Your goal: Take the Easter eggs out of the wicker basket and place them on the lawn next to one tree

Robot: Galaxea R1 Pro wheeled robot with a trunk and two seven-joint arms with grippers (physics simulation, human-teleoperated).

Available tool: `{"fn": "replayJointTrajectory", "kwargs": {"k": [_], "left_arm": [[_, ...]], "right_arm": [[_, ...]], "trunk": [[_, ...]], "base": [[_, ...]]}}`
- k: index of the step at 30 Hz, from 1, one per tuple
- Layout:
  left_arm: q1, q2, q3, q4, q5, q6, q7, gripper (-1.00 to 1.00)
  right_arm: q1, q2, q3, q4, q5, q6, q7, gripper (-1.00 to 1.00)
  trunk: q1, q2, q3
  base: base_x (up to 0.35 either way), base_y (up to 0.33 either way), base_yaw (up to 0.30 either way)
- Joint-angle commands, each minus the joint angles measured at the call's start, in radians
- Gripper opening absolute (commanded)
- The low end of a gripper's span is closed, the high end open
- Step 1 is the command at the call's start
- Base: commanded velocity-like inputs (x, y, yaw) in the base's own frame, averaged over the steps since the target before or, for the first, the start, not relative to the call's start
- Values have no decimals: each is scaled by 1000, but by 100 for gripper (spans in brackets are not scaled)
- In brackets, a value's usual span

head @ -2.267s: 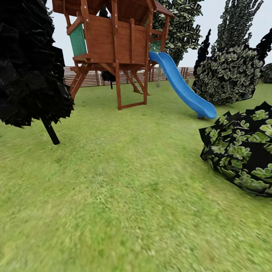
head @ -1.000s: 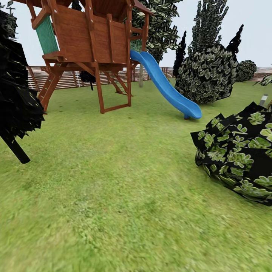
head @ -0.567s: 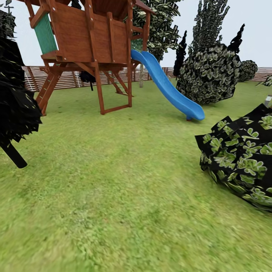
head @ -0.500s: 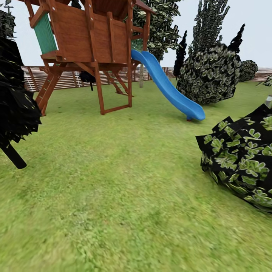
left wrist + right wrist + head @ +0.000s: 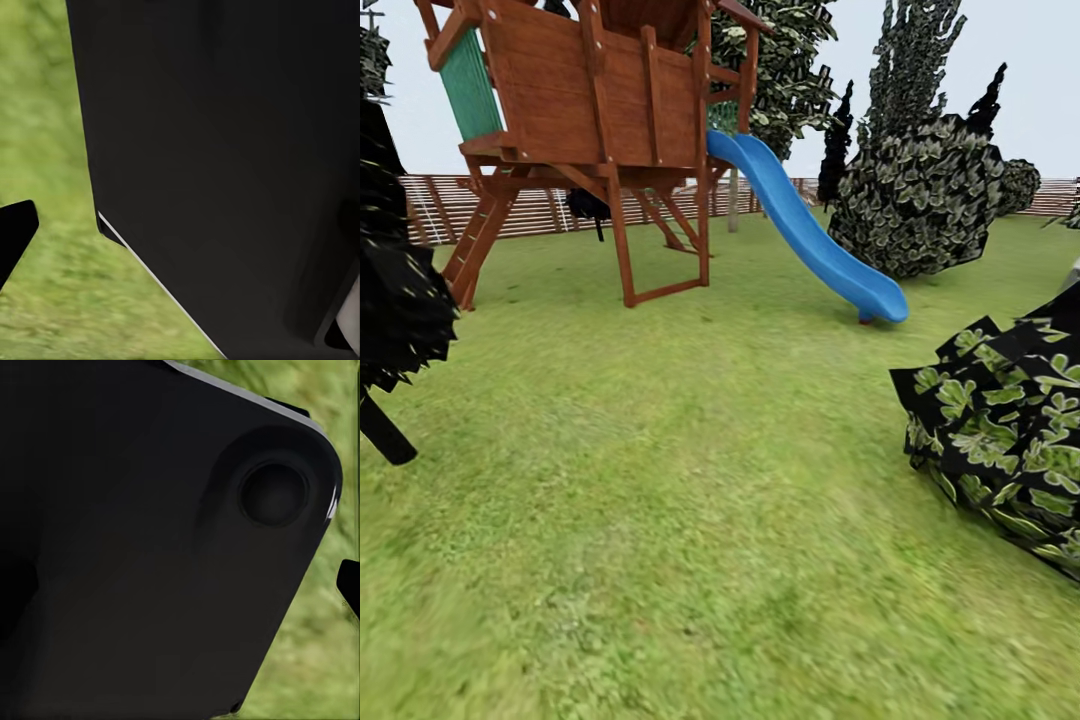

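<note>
No legible text, labels or numbers anywhere (grass and playset unmarked).

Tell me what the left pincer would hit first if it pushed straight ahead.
Probably the black panel looming close ahead in the left wrist view; grass lies beyond it. Depth is unclear.

I see a fenced garden | lawn (image 5: 690,480) across the frame | wooden play tower (image 5: 590,100) and blue slide (image 5: 810,240) upper centre | bushes (image 5: 920,195) right | slatted fence (image 5: 540,205) behind.
</note>
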Motion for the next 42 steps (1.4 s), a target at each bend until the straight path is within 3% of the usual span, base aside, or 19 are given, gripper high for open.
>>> {"fn": "replayJointTrajectory", "kwargs": {"k": [1, 16, 42], "left_arm": [[0, 0, 1, 0, 0, -1, -1, 100], [0, 0, 1, 0, 0, -1, -1, 100], [0, 0, 1, 0, 0, -1, -1, 100]], "right_arm": [[-1, 1, 8, 2, 0, -3, 1, 100], [-1, 1, 7, 2, 1, -3, 4, 100], [-1, 2, 7, 2, -4, -2, -2, 100]], "trunk": [[1, 0, -1], [1, 0, -1], [1, 0, -1]], "base": [[317, 103, -217], [317, 103, -264], [317, 103, -6]]}}
